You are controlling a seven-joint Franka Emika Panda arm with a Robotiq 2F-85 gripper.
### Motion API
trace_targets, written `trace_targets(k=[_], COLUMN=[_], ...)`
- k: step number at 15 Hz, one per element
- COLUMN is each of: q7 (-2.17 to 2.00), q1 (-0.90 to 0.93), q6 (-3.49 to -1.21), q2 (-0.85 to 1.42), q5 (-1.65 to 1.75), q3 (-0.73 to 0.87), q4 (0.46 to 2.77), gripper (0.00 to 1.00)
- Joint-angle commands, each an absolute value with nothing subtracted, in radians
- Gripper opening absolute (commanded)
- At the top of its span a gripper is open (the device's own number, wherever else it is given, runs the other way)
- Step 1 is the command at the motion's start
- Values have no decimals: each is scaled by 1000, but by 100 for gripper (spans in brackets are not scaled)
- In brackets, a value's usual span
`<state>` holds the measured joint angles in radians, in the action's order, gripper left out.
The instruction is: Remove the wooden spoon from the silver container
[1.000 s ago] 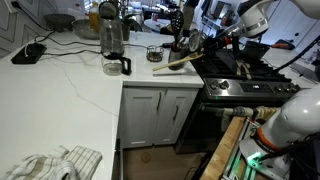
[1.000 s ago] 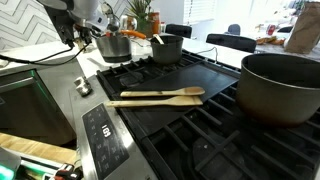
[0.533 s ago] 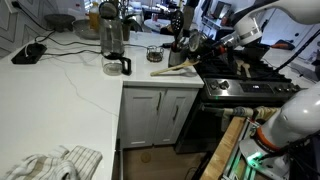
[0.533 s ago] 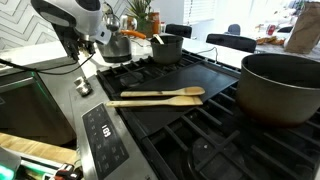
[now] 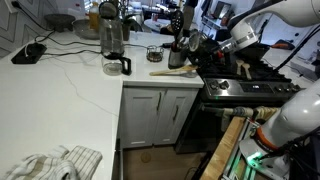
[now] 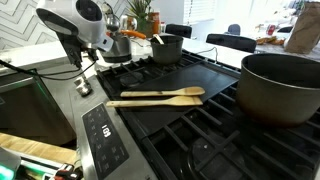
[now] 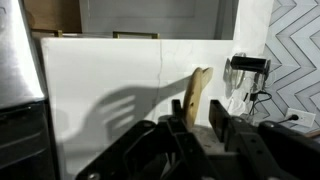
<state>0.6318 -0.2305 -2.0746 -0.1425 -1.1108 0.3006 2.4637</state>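
Note:
The wooden spoon [image 5: 168, 70] lies low across the white counter in front of the silver container [image 5: 177, 57], with its bowl pointing toward the stove. My gripper [image 5: 203, 60] is at the bowl end, beside the container. In the wrist view the tan spoon [image 7: 196, 92] runs out from between my fingers [image 7: 197, 128]. It lies against one finger and a gap shows to the other, so the jaws look open. In an exterior view my gripper [image 6: 80, 68] hangs over the counter edge left of the stove. The container is not clear there.
A glass carafe with a black handle [image 5: 114, 50] and a small wire basket [image 5: 154, 53] stand on the counter near the container. Two other wooden utensils [image 6: 155, 96] lie on the black griddle. A large pot [image 6: 280, 85] and a dark pot [image 6: 165, 47] sit on the stove.
The arm has come down toward the counter. The spoon, tilted up at its bowl end a second ago, now lies flatter on the counter.

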Motion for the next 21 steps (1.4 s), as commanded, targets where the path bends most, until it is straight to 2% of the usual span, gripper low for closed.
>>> trace_targets(k=[1, 4, 6, 12, 21], q7=[655, 644, 640, 488, 65], q1=[-242, -244, -248, -268, -282], q6=[-2079, -2080, -2094, -2101, -1992], q2=[-112, -86, -68, -151, -452], q5=[-1137, -1123, -1114, -968, -441], q3=[296, 295, 295, 294, 241], q4=[2464, 2458, 2454, 2436, 2420], gripper=[65, 89, 99, 100, 100])
